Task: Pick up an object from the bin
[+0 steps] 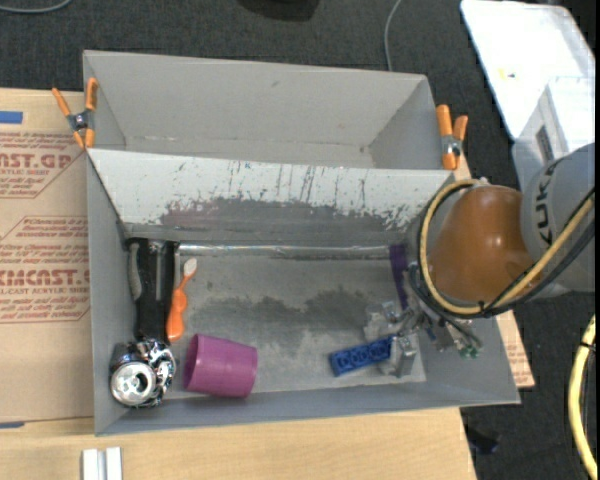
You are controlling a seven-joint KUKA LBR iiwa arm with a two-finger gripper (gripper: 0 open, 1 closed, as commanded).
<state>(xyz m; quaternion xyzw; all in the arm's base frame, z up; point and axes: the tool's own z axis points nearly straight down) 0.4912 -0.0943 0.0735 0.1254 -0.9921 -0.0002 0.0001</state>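
1. the gripper (402, 340) hung at the frame's lower right; open or closed, i could not tell.
2. the flat blue studded plastic brick (360, 357) lay just left of it, long axis tilting up toward it.

Camera: a single view, set above the bin (280, 98) and looking down into it.
Angle: steep but not straight down, tilted so the far inner wall shows as a broad face and the near wall as a thin edge.
Distance: fairly near; the bin spans most of the width, with some worktop (280, 448) showing along the bottom edge.
Arm side: the arm (560, 218) enters from the right edge.
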